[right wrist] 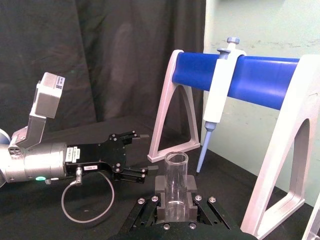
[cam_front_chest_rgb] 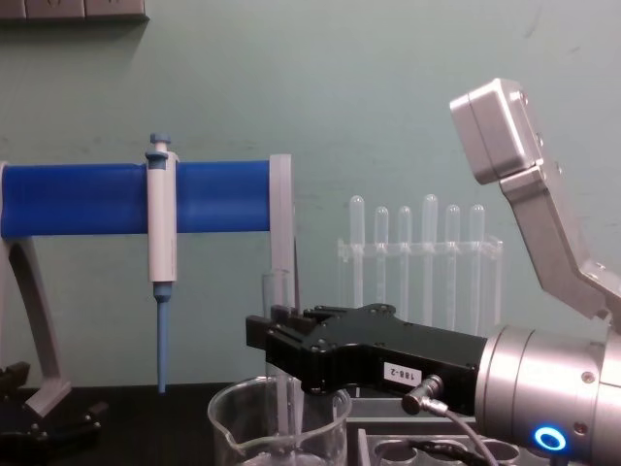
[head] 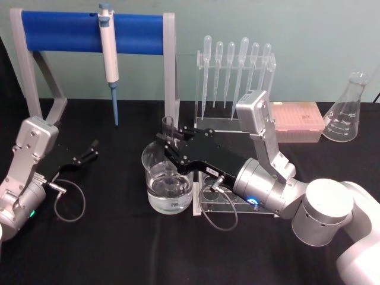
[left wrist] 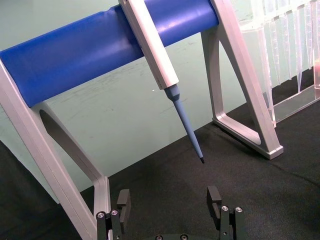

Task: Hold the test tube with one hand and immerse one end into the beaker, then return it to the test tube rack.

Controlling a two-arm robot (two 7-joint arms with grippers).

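Near centre of the black table (head: 119, 249): beaker (head: 148, 165), part filled with clear liquid. Test tube rack (head: 233, 205) just to its right, lying under the right arm.

Right gripper (head: 169, 145) reaches in from the right and hangs above the beaker. Its fingers (right wrist: 192, 186) are clamped on either side of the test tube (head: 168, 126), gripping it around mid-length. The tube stands upright, its open rim above the gripper. Chest view: lower part of the tube (cam_front_chest_rgb: 284, 413) sits inside the beaker (cam_front_chest_rgb: 228, 419) walls. Cannot tell whether the tip meets the liquid.

Left side, well apart from the beaker: left gripper (head: 90, 151) low over the table, fingers (left wrist: 214, 196) spread wide, nothing between them.

Far left: blue stand (head: 59, 28) with the pipettor (head: 108, 50) hung on its bar, tip pointing down. Far centre: pipettes (head: 237, 68) upright in a clear holder. To their right, a pink tip box (head: 297, 119), then a flask (head: 347, 110) at far right.
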